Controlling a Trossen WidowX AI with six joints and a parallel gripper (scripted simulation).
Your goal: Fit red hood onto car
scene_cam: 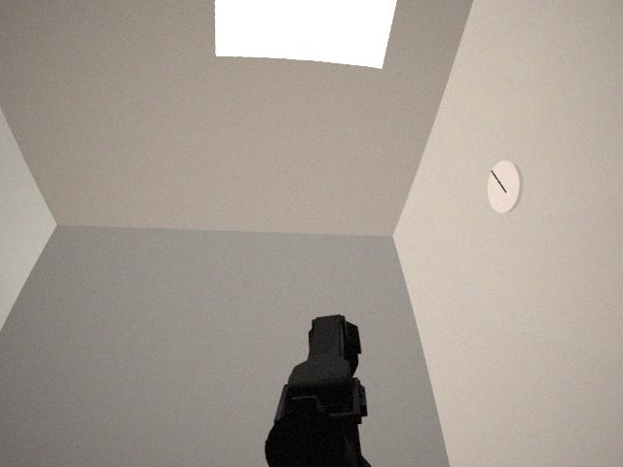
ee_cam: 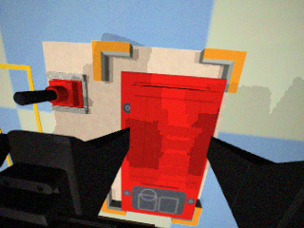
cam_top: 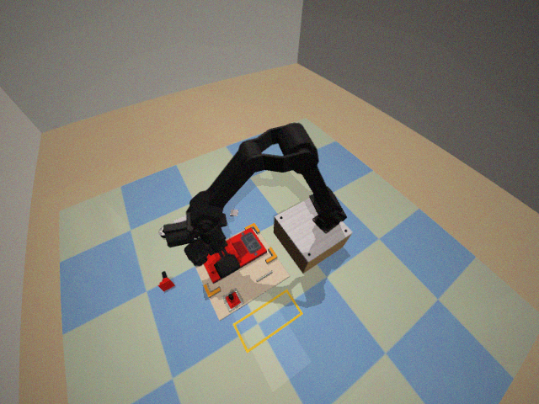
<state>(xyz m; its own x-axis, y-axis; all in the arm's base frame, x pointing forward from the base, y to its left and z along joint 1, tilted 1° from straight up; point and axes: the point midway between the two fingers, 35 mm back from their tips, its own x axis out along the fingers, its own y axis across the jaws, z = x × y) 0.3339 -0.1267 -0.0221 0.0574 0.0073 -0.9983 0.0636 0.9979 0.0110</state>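
Note:
The hood point(ee_cam: 171, 128), a red shell, lies over the red chassis point(cam_top: 251, 241) point(ee_cam: 159, 201) in the wrist view, lined up along it. My gripper point(cam_top: 222, 256) point(ee_cam: 167, 135) is shut on the hood's two long sides. The chassis sits in the jig point(cam_top: 243, 289) point(ee_cam: 105, 106) between orange corner brackets. A strip of deck with a grey round spot shows left of the hood, and a grey panel shows beyond its lower end. The pegs, the corner holes and the engine block cannot be made out; whether the hood sits fully flat cannot be told.
A red block with a black knob point(cam_top: 232, 299) point(ee_cam: 68, 93) sits in a grey frame beside the chassis. Another red knobbed piece point(cam_top: 166, 284) stands off the board. A yellow outline point(cam_top: 274, 332) point(ee_cam: 35, 100) marks the table. The arm's base is on a box point(cam_top: 296, 225).

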